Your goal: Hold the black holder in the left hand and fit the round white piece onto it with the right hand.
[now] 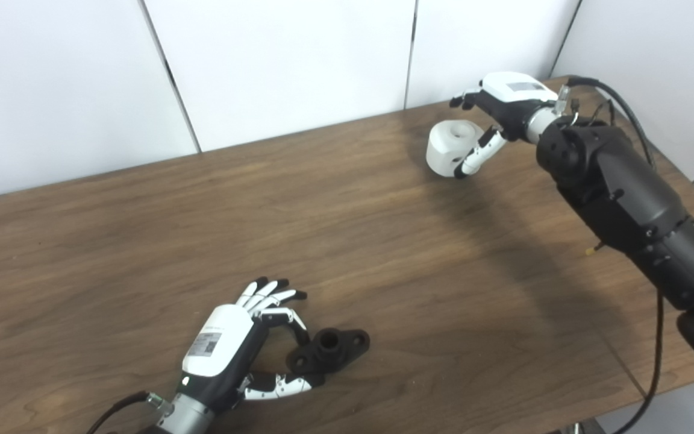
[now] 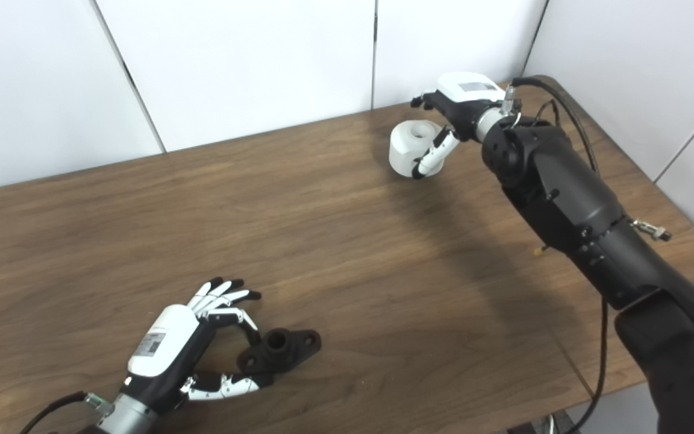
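While the left hand (image 1: 226, 349) rests low on the desk (image 1: 142, 241), its thumb and fingers are spread around the near end of the black holder (image 1: 330, 348), which lies flat. Far across, the right hand (image 1: 497, 105) is open at the white piece (image 1: 450, 146), thumb against its side, near the desk's back edge.

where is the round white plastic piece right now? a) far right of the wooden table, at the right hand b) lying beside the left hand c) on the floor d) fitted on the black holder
a: the round white plastic piece sits far right on the wooden table, the right hand open at it, well apart from the black holder near the left hand.
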Robot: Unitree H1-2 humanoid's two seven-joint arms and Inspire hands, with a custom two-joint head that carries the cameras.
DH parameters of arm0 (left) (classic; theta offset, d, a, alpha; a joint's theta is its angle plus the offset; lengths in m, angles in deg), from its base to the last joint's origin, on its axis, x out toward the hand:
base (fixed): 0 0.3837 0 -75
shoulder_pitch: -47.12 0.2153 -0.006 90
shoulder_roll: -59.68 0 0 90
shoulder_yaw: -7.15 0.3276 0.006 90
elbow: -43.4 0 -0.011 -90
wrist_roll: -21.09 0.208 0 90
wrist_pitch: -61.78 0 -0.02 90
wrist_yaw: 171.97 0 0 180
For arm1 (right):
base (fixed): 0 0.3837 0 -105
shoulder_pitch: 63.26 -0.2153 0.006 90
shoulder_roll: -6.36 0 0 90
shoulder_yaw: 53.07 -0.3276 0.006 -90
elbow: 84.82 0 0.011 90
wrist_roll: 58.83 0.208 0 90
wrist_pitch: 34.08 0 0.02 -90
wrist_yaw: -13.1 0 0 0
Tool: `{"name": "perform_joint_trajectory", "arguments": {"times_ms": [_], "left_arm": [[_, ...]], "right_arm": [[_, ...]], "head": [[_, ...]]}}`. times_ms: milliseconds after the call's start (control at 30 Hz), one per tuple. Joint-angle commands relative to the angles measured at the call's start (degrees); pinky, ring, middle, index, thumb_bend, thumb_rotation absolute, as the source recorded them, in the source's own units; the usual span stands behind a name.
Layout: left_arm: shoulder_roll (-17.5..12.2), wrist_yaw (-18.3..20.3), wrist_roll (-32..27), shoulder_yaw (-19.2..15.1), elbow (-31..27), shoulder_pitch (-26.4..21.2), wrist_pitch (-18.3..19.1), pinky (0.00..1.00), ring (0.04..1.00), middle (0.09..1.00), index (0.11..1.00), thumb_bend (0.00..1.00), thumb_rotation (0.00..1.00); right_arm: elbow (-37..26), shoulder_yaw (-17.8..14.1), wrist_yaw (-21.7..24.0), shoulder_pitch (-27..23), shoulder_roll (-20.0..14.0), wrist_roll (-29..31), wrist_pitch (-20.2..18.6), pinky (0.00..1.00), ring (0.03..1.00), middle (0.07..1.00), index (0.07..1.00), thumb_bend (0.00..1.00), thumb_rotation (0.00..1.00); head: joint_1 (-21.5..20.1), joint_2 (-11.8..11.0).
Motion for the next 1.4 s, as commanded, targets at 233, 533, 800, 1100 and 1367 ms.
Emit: {"name": "perform_joint_trajectory", "arguments": {"times_ms": [233,533,800,1100,1367], "left_arm": [[-1.0,1.7,1.9,0.6,0.6,0.4,0.5,1.0,0.937,0.843,0.485,0.52,0.06],[-0.9,2.1,2.0,0.7,0.1,0.4,0.9,1.0,0.936,0.843,0.485,0.52,0.06],[-0.7,2.0,2.6,0.9,0.0,0.4,1.0,1.0,0.932,0.838,0.484,0.52,0.06],[-0.6,2.2,3.0,1.2,-0.4,0.3,1.3,1.0,0.926,0.836,0.485,0.52,0.06],[-0.3,1.9,3.5,1.3,-0.4,0.3,1.1,1.0,0.923,0.832,0.484,0.52,0.06]], "right_arm": [[1.8,0.8,1.7,-5.2,-1.6,-2.8,0.5,1.0,0.955,0.798,0.835,0.93,0.31],[3.4,1.7,2.7,-6.2,-1.3,-3.2,0.4,1.0,0.941,0.779,0.81,0.92,0.31],[4.5,2.6,1.9,-6.3,0.0,-4.0,0.8,1.0,0.951,0.79,0.818,0.91,0.33],[7.0,2.7,-0.3,-6.4,0.5,-3.8,2.8,1.0,0.938,0.779,0.804,0.91,0.35],[6.9,2.5,-0.3,-6.6,0.6,-4.3,2.7,1.0,0.941,0.781,0.782,0.89,0.33]], "head": [[-0.1,0.1],[0.0,0.5],[0.7,0.5],[1.0,0.7],[1.2,0.9]]}}
